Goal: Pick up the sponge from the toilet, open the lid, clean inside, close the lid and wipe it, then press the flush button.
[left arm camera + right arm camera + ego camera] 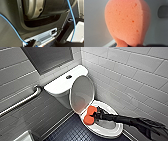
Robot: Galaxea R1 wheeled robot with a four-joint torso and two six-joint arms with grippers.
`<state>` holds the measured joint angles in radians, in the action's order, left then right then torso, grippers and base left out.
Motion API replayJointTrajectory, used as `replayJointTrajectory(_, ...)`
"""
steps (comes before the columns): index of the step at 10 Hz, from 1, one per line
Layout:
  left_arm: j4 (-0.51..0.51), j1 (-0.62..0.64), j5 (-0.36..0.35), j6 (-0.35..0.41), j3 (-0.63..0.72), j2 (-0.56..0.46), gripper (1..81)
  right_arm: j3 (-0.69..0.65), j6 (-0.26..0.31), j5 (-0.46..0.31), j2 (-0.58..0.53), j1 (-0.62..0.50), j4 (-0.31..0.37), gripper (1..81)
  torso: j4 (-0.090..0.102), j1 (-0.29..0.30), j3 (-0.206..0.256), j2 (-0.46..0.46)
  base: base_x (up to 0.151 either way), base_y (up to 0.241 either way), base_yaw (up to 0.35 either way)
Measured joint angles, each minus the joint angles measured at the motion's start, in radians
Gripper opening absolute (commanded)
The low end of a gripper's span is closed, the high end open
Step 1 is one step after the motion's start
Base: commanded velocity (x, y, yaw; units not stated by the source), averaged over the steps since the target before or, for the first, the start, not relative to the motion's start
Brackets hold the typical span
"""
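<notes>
While the right arm reaches in from the lower right of the head view, I see its claw (pixel 93 114) closed on the waist of the sponge (pixel 88 119), one lobe to each side of the grip. The sponge sits at the rim of the toilet (pixel 111 133), at the foot of the lid (pixel 81 94); whether it touches the rim I cannot tell. The lid stands raised and leans back against the tank, and the flush button (pixel 68 77) shows on the tank top beside it. A grab bar (pixel 23 102) runs along the tiled wall, and the floor (pixel 71 132) is dark tile. In the left wrist view I get the robot's own dark housing and a blue cable (pixel 11 26); how the left claw stands I cannot tell. In the right wrist view the sponge (pixel 126 22) looms large and porous against a white glossy surface, its narrow end going down into the dark edge of the claw.
</notes>
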<state>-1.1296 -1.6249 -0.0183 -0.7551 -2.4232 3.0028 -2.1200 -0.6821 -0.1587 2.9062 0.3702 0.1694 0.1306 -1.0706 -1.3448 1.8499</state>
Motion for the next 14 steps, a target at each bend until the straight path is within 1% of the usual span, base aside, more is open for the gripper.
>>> replayJointTrajectory(3, 0.0, 0.002, 0.0, 0.0, 0.0, 0.0, 81.1, 0.235, -0.005, -0.023, -0.139, 0.069, -0.033, 1.0, 0.0, 0.0, 0.0, 0.0, 0.0, 0.0, 0.0)
replayJointTrajectory(5, 0.0, 0.002, 0.0, 0.0, 0.0, 0.0, 81.1, 0.335, -0.008, 0.004, -0.267, 0.109, -0.046, 1.0, 0.0, 0.0, 0.0, 0.0, 0.0, 0.0, 0.0)
replayJointTrajectory(8, -0.001, 0.002, 0.0, 0.0, 0.0, -0.002, 81.1, 0.472, -0.011, 0.02, -0.445, 0.151, -0.063, 1.0, 0.0, 0.0, 0.0, 0.0, 0.0, 0.0, 0.0)
replayJointTrajectory(11, -0.001, 0.009, 0.0, 0.0, 0.0, -0.017, 81.1, 0.605, -0.011, 0.014, -0.628, 0.181, -0.079, 1.0, 0.0, 0.0, 0.0, 0.0, 0.0, 0.0, 0.0)
replayJointTrajectory(14, -0.001, 0.031, -0.001, 0.0, 0.004, -0.019, 81.1, 0.757, -0.011, -0.01, -0.802, 0.204, -0.094, 1.0, 0.0, 0.0, 0.0, 0.0, 0.0, 0.0, 0.0)
